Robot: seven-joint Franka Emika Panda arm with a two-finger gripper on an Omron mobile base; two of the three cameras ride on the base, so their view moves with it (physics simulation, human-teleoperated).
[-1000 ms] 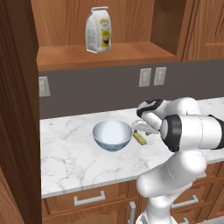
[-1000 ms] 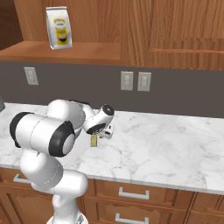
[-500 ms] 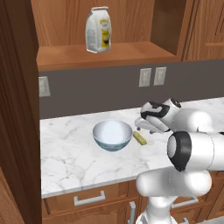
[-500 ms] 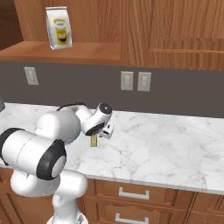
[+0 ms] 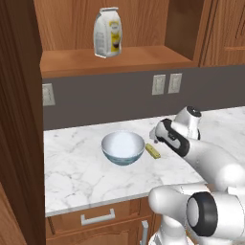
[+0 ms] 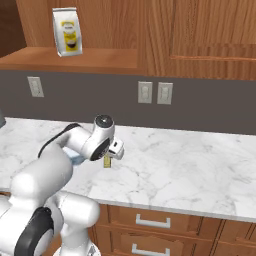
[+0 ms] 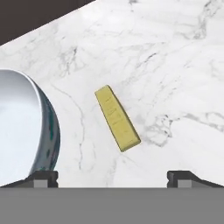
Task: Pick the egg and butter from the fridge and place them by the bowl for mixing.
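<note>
Hand view: butter (image 7: 117,118) flat on the marble counter (image 7: 175,65), free between wide-spread, released fingers (image 7: 43,178), beside the bowl (image 7: 26,127).

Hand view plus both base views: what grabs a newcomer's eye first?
The butter lies flat on the marble counter, beside the bowl but apart from it, pale yellow against white stone. The gripper hangs over it with jaws wide open and nothing between them. In the left base view, a white and yellow bag stands alone on the wooden shelf above the counter.
</note>
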